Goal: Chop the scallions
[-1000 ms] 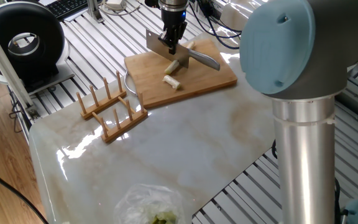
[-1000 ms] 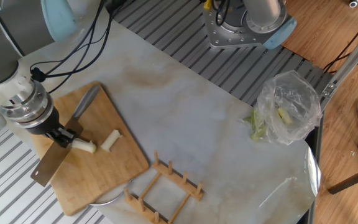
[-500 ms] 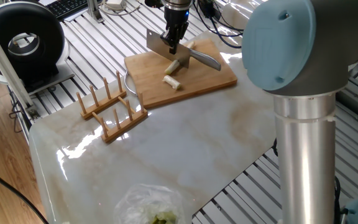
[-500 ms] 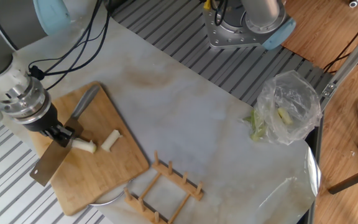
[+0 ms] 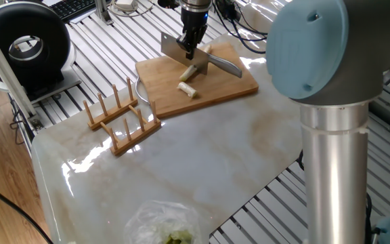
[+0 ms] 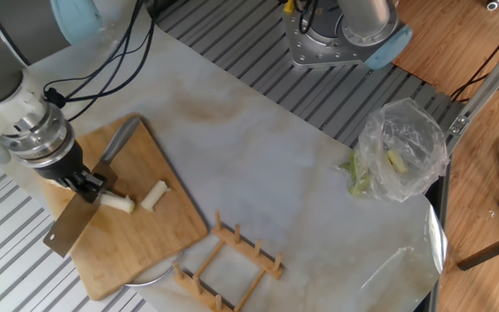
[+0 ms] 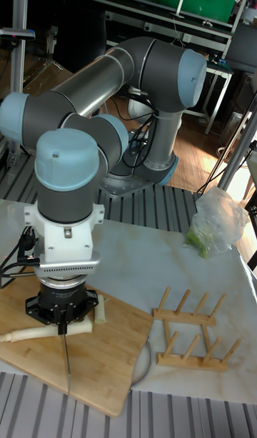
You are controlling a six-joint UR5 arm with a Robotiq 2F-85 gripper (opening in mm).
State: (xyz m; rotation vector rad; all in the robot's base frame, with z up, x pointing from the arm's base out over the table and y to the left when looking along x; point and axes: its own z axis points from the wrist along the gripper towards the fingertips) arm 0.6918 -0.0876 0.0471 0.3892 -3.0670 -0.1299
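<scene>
My gripper is shut on a steel cleaver at the back of the blade, ahead of the grey handle. The blade stands edge-down over a bamboo cutting board. Pale scallions lie on the board. One stalk lies across, right under the blade and touching it. A short cut piece lies a little apart on the board's inner side.
A wooden peg rack stands beside the board. A metal loop handle shows at the board's end. A clear plastic bag with green bits lies at the marble slab's far end. A black fan sits off the table.
The wrist has shifted only slightly above the board. The cleaver stays held over the stalk, and the cut piece has not moved.
</scene>
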